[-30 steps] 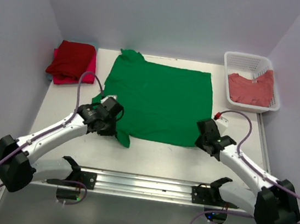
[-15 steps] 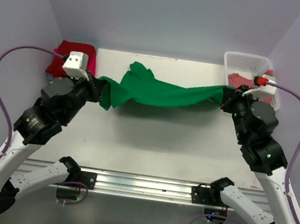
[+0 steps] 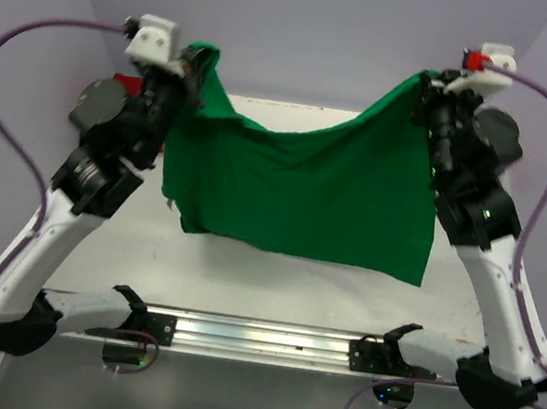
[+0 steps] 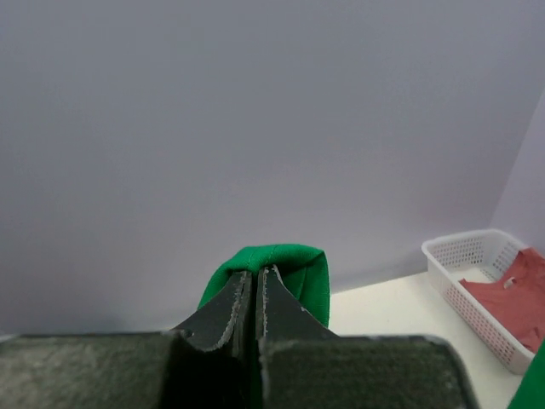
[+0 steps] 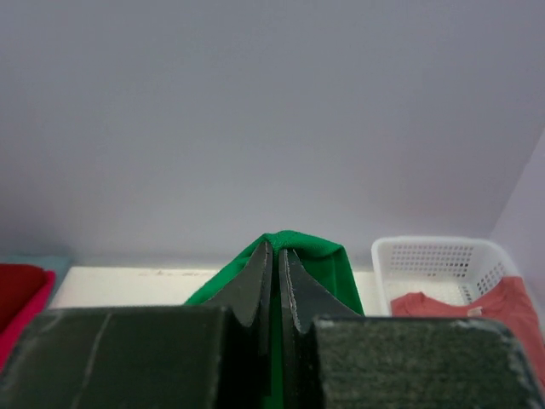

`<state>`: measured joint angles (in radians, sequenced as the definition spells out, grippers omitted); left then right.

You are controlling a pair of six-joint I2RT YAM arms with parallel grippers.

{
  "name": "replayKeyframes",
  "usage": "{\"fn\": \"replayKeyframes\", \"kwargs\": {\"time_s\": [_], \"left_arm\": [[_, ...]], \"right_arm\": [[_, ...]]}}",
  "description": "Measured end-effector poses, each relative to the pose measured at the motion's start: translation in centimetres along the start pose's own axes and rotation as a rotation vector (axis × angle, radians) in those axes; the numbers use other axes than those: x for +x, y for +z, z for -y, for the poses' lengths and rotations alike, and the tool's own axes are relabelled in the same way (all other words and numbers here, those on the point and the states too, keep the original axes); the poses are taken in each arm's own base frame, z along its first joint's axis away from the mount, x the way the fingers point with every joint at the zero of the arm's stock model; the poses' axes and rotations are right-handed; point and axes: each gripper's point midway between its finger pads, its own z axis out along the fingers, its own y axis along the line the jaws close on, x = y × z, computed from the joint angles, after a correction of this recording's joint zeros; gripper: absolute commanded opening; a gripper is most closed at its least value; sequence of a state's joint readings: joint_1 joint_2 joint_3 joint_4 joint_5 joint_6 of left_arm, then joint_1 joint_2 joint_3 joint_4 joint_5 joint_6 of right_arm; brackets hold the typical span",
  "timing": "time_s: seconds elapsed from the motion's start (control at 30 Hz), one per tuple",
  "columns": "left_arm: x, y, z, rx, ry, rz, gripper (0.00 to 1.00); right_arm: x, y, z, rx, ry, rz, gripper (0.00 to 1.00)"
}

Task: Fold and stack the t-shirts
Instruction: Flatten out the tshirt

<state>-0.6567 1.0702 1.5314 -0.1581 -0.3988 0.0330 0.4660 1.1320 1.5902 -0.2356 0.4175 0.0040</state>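
The t-shirt (image 3: 295, 192) hangs between left pincer (image 4: 255, 279) and right pincer (image 5: 276, 256), above the table (image 3: 262, 289).

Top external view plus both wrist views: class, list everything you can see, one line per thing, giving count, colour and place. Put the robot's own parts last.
green t-shirt: 1, bright green, hanging spread above the table, held at both upper corners
red and pink t-shirts: count unclear, red over pink, far left of the table, mostly hidden
salmon-red t-shirt: 1, salmon-red, inside the basket
basket: 1, white lattice, far right of the table
table: 1, whitish, under the hanging shirt
left arm: 1, white and black, raised
right arm: 1, white and black, raised
left fingers: 2, black, shut on the green t-shirt
right fingers: 2, black, shut on the green t-shirt
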Motion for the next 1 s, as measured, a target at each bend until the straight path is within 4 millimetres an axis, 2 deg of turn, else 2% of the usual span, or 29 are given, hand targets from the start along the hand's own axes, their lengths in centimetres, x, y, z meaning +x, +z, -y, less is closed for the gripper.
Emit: {"fn": "replayKeyframes", "kwargs": {"time_s": [0.07,0.1,0.13,0.17,0.27,0.33,0.4,0.43,0.5,0.57,0.6,0.67,0.77,0.9,1.0], "left_arm": [[0.7,5.0,1.2,0.014,0.040,-0.036,0.00],[0.7,7.5,1.3,0.018,0.043,-0.034,0.00],[1.5,9.9,1.0,0.018,0.058,-0.055,0.00],[2.5,12.8,0.4,0.015,0.066,-0.070,0.00],[7.3,19.7,-4.1,-0.043,0.080,-0.139,0.00],[11.4,22.3,-7.2,-0.075,0.081,-0.198,0.00],[14.8,22.8,-9.6,-0.097,0.083,-0.265,0.00],[16.4,22.6,-10.5,-0.105,0.085,-0.303,0.00],[17.2,21.9,-11.0,-0.107,0.090,-0.321,0.00],[16.7,20.4,-10.5,-0.092,0.099,-0.327,0.00],[15.4,19.6,-10.2,-0.086,0.104,-0.307,0.00],[11.8,17.2,-9.3,-0.069,0.109,-0.241,0.00],[4.5,11.8,-8.4,-0.055,0.103,-0.088,0.00],[-5.4,1.6,-7.3,-0.033,0.064,0.150,0.00],[-9.9,-5.2,-6.1,0.010,0.029,0.283,0.00]], "right_arm": [[0.3,4.1,-0.3,0.035,-0.026,-0.033,0.00],[0.5,6.1,-0.1,0.059,-0.035,-0.044,0.00],[1.1,7.8,0.0,0.076,-0.044,-0.063,0.00],[2.2,10.1,0.2,0.101,-0.051,-0.088,0.00],[5.2,15.8,1.0,0.163,-0.076,-0.138,0.00],[7.9,18.3,1.4,0.190,-0.102,-0.174,0.00],[10.5,19.2,1.5,0.196,-0.131,-0.211,0.00],[11.4,19.3,1.5,0.195,-0.139,-0.213,0.00],[13.3,18.4,1.8,0.190,-0.165,-0.224,0.00],[14.4,16.4,2.1,0.178,-0.182,-0.228,0.00],[14.0,15.4,2.3,0.174,-0.183,-0.213,0.00],[11.9,13.2,2.5,0.156,-0.168,-0.155,0.00],[5.8,8.2,2.9,0.120,-0.119,0.001,0.00],[-3.1,0.6,3.1,0.032,-0.048,0.200,0.00],[-7.3,-4.6,2.6,-0.065,-0.013,0.296,0.00]]}}
